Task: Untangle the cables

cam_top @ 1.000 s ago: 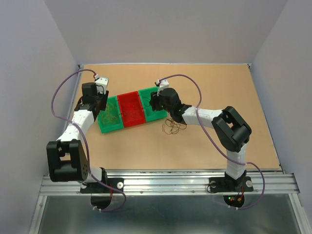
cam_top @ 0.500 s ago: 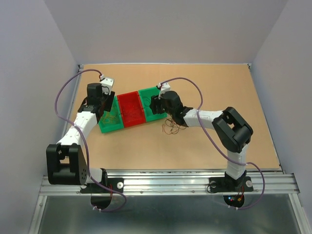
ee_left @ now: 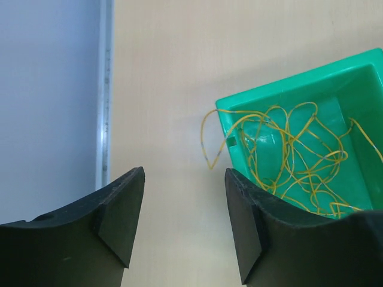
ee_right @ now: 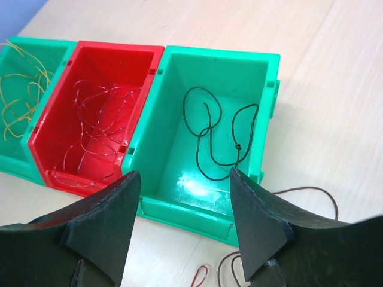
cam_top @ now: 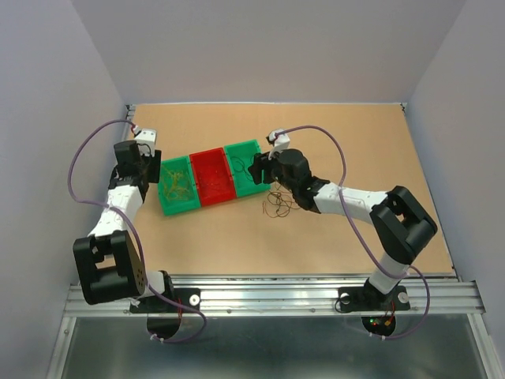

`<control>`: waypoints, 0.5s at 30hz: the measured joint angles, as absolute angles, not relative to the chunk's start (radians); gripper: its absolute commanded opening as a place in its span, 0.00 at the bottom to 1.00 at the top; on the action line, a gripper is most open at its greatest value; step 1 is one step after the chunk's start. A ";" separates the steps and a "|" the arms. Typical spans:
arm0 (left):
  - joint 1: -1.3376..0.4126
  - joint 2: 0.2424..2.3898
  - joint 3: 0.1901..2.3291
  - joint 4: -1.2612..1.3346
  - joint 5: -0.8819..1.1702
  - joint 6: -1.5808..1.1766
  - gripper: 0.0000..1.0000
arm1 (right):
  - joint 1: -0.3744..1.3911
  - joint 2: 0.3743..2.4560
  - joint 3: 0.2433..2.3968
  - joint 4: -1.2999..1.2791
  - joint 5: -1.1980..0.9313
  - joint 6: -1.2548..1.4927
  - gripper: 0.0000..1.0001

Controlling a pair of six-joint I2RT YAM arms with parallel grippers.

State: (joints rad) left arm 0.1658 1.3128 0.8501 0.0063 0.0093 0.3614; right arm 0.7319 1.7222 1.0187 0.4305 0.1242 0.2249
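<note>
Tangle (cam_top: 278, 207) of thin brown wires lies on table (cam_top: 355, 134) near right-hand green bin (ee_right: 272, 72); right gripper (ee_right: 184, 179) and left gripper (ee_left: 184, 176) empty, fingers apart; I'd lower right, pinch one outlying loop, lift slowly.

Table (cam_top: 339, 142): tan board.
Bins: left green bin (cam_top: 180, 210), red bin (cam_top: 218, 199), right green bin (cam_top: 241, 145), touching in a slanted row.
Cables (cam_top: 278, 207): loose tangle just beside right green bin.

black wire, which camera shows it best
Right wrist: the black wire lies close and sharp, loops whole, in the green bin. Top external shows only a faint dark squiggle there; left wrist does not show it.
</note>
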 measured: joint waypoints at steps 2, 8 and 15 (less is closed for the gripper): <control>0.167 1.348 0.850 0.004 0.029 0.366 0.64 | 0.732 1.701 1.000 0.437 0.131 0.224 0.67; 0.179 1.413 0.852 0.012 0.089 0.382 0.57 | 0.732 1.657 0.948 0.438 0.161 0.223 0.67; 0.183 1.491 0.899 0.039 0.112 0.396 0.22 | 0.727 1.636 0.931 0.439 0.170 0.220 0.67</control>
